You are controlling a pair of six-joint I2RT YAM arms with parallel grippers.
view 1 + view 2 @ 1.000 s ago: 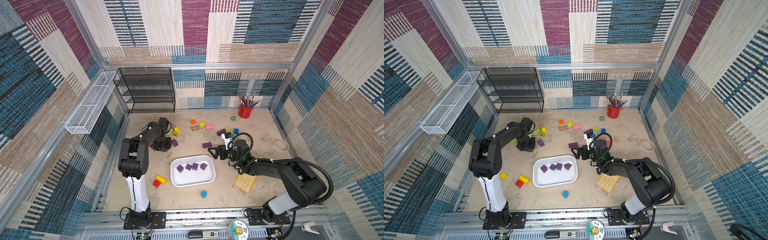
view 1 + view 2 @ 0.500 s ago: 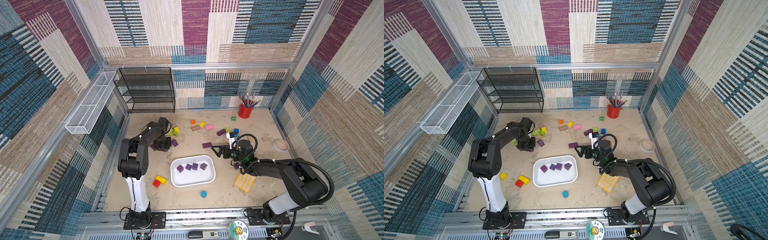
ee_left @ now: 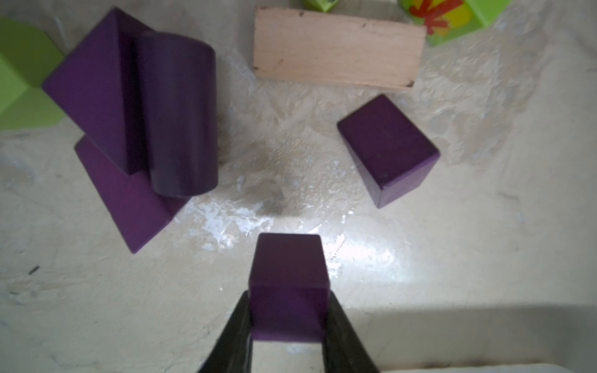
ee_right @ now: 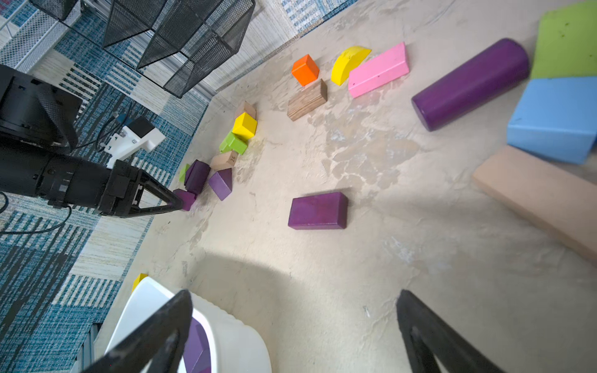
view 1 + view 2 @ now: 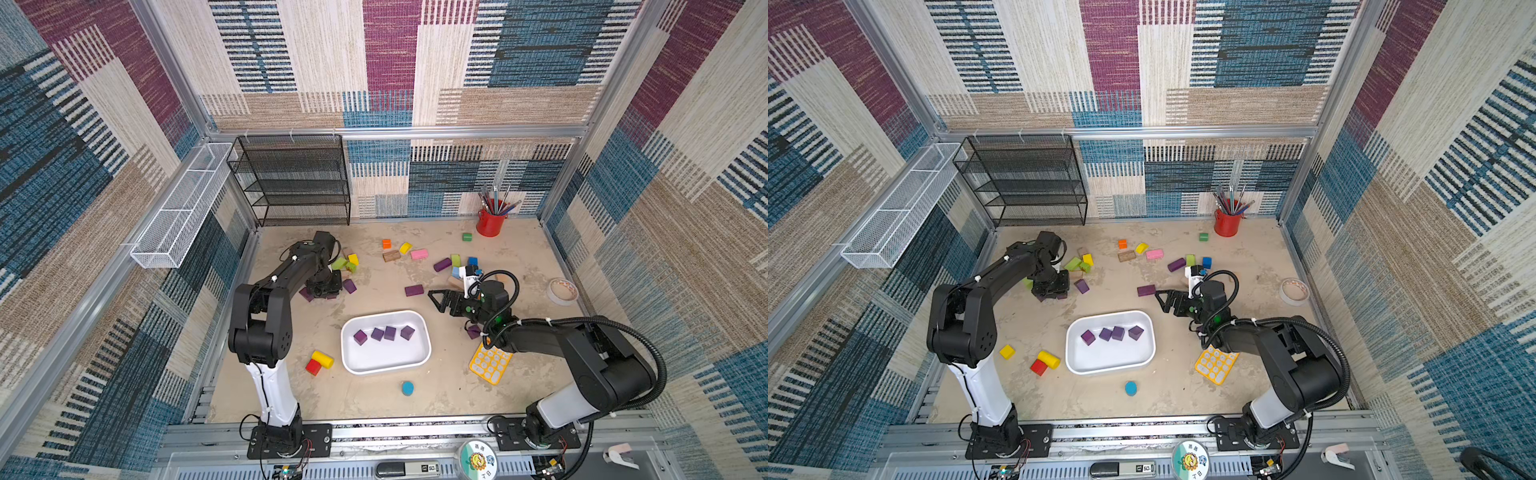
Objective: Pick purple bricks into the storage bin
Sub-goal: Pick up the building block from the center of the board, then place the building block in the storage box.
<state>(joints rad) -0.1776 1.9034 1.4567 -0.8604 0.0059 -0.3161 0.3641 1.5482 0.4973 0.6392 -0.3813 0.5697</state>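
My left gripper is shut on a small purple cube, low over the floor at the back left. Close by lie a loose purple cube and a pile of a purple wedge, cylinder and block. The white storage bin at centre holds several purple bricks. My right gripper stands open and empty just beyond the bin's far right corner. Ahead of it lie a purple bar and a purple cylinder. Another purple piece shows under the right arm.
A black mesh rack and a white wire basket stand at the back left, a red pencil cup at the back right. Coloured blocks lie scattered behind. A yellow grid tray, tape roll and blue disc are nearby.
My left jaws have closed the last bit onto the purple cube. My right gripper has drifted slightly to the right, still open.
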